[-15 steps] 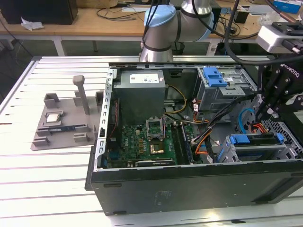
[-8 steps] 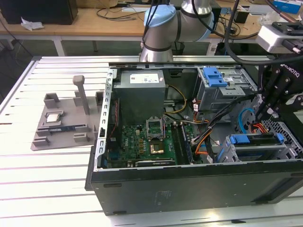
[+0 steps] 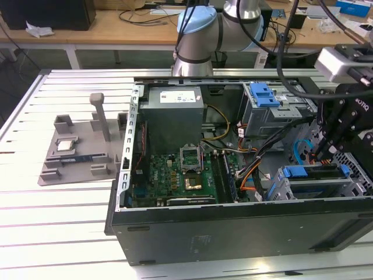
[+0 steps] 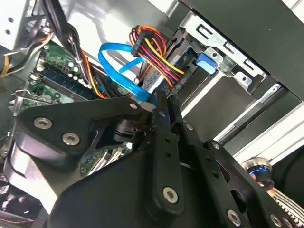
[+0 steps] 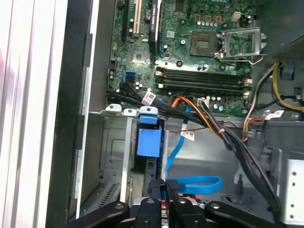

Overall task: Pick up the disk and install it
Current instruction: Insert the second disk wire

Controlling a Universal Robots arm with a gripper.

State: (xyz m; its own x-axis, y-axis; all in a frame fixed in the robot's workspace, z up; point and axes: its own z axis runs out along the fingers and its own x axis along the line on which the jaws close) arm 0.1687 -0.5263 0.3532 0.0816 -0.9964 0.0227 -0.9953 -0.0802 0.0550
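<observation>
Over the open computer case point(image 3: 233, 233), the jaws point(image 3: 325, 153) are clenched above one disk point(image 3: 317, 175) in its bay.

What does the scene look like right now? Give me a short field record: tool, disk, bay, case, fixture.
tool: low inside the open case, at the exterior view's right
tool state: fingers close together
disk: blue-railed, sitting in the drive bay below the tool
bay: metal cage at the case's edge
cables: blue data cable looped beside the tool
fixture: grey tray outside the case
</observation>
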